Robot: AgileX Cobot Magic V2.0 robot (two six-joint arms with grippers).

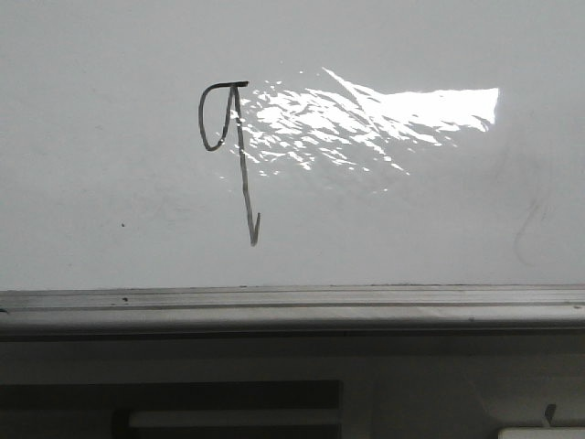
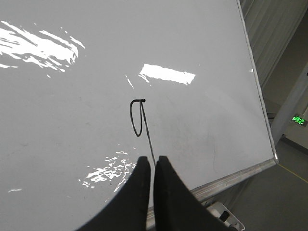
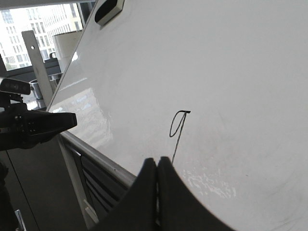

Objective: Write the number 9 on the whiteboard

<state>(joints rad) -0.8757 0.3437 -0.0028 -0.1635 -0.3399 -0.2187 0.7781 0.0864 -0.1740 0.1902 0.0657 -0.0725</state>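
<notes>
Left pincer (image 2: 153, 166) closed | right pincer (image 3: 157, 166) closed | both facing whiteboard (image 1: 110, 247)

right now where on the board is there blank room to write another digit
The whiteboard is mostly bare. Left of the number 9 is a wide clean patch down to the grey edge strip. To its right, the glare patch sits close beside the loop; below the glare is open, with faint smudges near the far right. Nothing is crowded.

Office or lab, whiteboard (image 1: 110, 183), city-view windows (image 3: 36, 24)
</notes>
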